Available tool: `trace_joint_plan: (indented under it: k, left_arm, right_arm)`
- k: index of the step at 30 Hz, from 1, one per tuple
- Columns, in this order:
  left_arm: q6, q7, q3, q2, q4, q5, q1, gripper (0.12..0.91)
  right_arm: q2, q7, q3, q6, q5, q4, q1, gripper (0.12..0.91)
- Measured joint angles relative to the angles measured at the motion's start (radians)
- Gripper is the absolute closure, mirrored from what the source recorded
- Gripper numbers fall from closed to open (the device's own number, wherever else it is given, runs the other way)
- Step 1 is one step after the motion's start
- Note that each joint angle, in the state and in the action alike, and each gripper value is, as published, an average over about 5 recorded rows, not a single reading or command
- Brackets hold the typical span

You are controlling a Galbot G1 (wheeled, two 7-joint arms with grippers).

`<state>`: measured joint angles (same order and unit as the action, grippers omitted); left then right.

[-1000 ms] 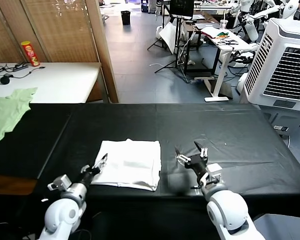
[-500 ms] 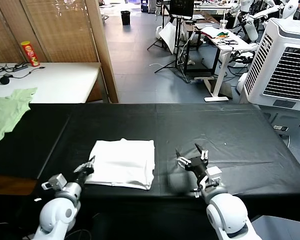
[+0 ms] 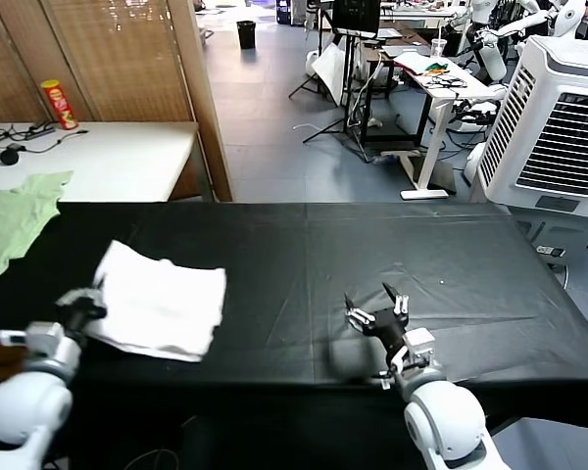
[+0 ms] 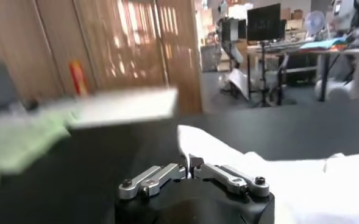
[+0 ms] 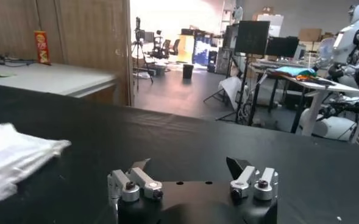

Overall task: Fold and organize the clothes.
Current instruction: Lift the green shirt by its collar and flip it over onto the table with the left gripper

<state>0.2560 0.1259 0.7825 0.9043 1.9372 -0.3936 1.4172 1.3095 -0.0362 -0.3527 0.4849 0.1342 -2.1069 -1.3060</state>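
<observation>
**Gripping the folded shirt at the tabletop's left side**

The folded white T-shirt (image 3: 162, 308) is seen lying as a compact rectangle on the black tabletop (image 3: 372, 255), well to the left of centre and near the front edge. The middle of its left edge is pinched by the left pincer (image 3: 86, 305), whose fingers are drawn together on the cloth. In the left wrist view the same pincer (image 4: 191, 165) is shown with its two fingers meeting at a raised point of the white fabric (image 4: 270, 176), which spreads away over the dark cover beyond them.

The right pincer (image 3: 375, 305) is held low over the tabletop, right of centre and near the front edge, well apart from the shirt. Its fingers are spread wide and nothing is held between them. In the right wrist view that pincer (image 5: 188, 165) is seen with a broad gap between its tips, above bare black cloth, and the folded shirt (image 5: 14, 155) appears close by at the left edge.

A pale green garment (image 3: 15, 220) is draped at the far-left end of the black tabletop. Behind it a white side table (image 3: 108, 162) is seen, with a red and yellow canister (image 3: 59, 104) standing on it. A large white air cooler (image 3: 559, 127) is placed beyond the right end.
</observation>
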Motion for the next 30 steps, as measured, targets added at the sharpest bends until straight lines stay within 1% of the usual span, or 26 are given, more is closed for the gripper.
trace_joint_plan:
  k: [2,4,6,8,10,14,17,20,23,25,26,28,29,30]
  left_arm:
    - [0.002,0.019,0.026,-0.033,0.023,0.032,0.004,0.885]
    - [0.011,0.039,0.037,-0.045,0.058,0.073,0.01,0.885]
    - [0.024,0.054,0.029,-0.036,0.102,0.119,0.018,0.885]
    - [0.034,0.065,0.002,-0.01,0.145,0.161,0.028,0.885]
    - [0.032,0.074,-0.044,0.027,0.178,0.194,0.037,0.885]
    - [-0.011,0.086,-0.184,0.123,0.199,0.273,0.036,0.885]
    - [-0.032,0.093,-0.308,0.212,0.17,0.307,0.015,0.885]
    - [-0.035,0.099,-0.421,0.313,0.11,0.329,-0.024,0.885]
    - [-0.034,0.088,-0.514,0.408,0.044,0.367,-0.059,0.885]
    - [-0.044,0.069,-0.562,0.451,0.008,0.395,-0.071,0.874]
    - [-0.051,0.058,-0.581,0.465,-0.004,0.407,-0.075,0.853]
    - [-0.067,0.035,-0.607,0.482,-0.019,0.418,-0.081,0.777]
    - [-0.074,0.023,-0.615,0.485,-0.022,0.419,-0.084,0.727]
    - [-0.081,0.011,-0.621,0.486,-0.024,0.416,-0.086,0.661]
  right_arm:
    - [0.006,0.0,0.001,-0.001,-0.001,0.001,-0.002,0.227]
    - [0.012,0.001,0.004,-0.004,-0.006,0.004,-0.006,0.227]
    - [0.015,0.001,0.007,-0.007,-0.011,0.007,-0.011,0.227]
    - [0.016,0.002,0.009,-0.009,-0.015,0.008,-0.016,0.227]
    - [0.016,0.002,0.009,-0.011,-0.018,0.008,-0.021,0.227]
    - [0.02,0.004,0.012,-0.016,-0.023,0.01,-0.033,0.227]
    - [0.027,0.005,0.021,-0.016,-0.022,0.011,-0.039,0.227]
    - [0.029,0.009,0.03,-0.01,-0.012,0.009,-0.045,0.227]
    - [0.021,0.018,0.034,0.006,0.014,0.0,-0.053,0.227]
    - [0.012,0.024,0.036,0.022,0.042,-0.008,-0.057,0.227]
    - [0.008,0.028,0.037,0.032,0.057,-0.011,-0.058,0.227]
    - [-0.001,0.032,0.041,0.05,0.088,-0.014,-0.056,0.227]
    - [-0.005,0.033,0.044,0.059,0.106,-0.013,-0.053,0.227]
    - [-0.007,0.034,0.048,0.067,0.122,-0.01,-0.049,0.227]
